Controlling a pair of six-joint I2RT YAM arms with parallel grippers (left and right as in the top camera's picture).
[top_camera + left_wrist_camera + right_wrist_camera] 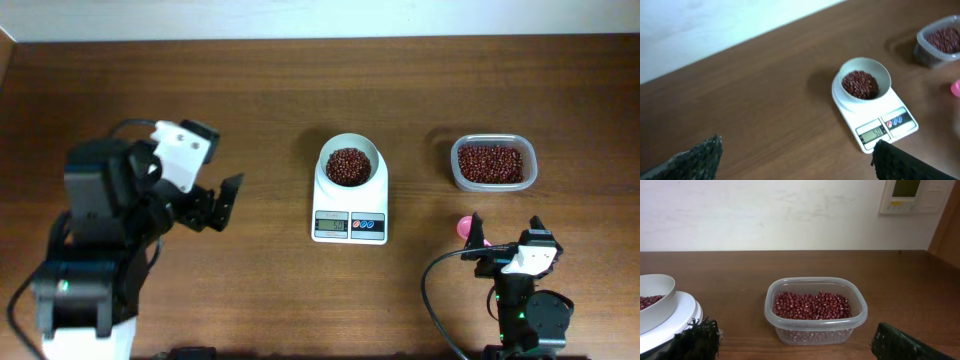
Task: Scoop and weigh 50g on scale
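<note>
We see our left pincer (221, 204) and right pincer (507, 236) both spread wide, holding nothing; beans (348, 165) lie heaped on the scale (349, 208)

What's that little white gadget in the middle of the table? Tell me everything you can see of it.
It's a small white plastic-looking scale, lying flat on the wooden table. Its front carries a grey display, digits unreadable, beside red and blue buttons. A round white bowl sits on its platform, holding red-brown beans. Nothing else touches it.
</note>
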